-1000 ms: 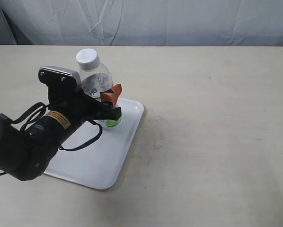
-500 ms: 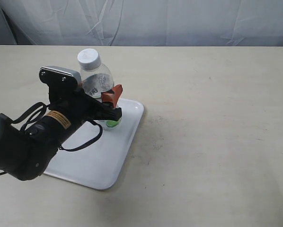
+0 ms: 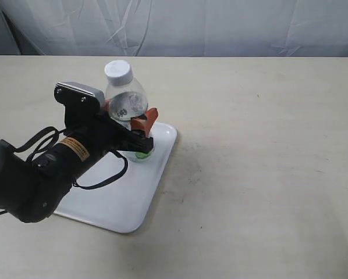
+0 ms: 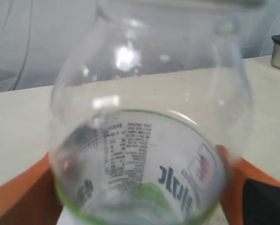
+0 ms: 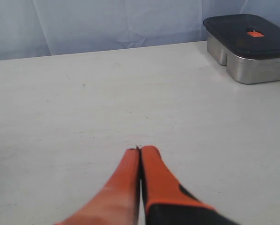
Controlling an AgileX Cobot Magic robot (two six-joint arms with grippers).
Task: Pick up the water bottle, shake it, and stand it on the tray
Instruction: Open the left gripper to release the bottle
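Only exterior — cap point(image 3: 117, 71) atop water bottle point(image 3: 130, 102)

We take this for a lab test bench: a plain beige table point(image 3: 267, 192), a creased white sheet point(image 3: 220, 26) hung as a backdrop just behind the table, and a lidded steel box point(image 5: 246, 51) on it.

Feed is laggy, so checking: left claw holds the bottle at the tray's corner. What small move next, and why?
Probably ease the water bottle down and slightly inward before opening. The left claw is shut on its lower body, the bottle leans a little, and its base is near the rim of the tray; contact is unclear.
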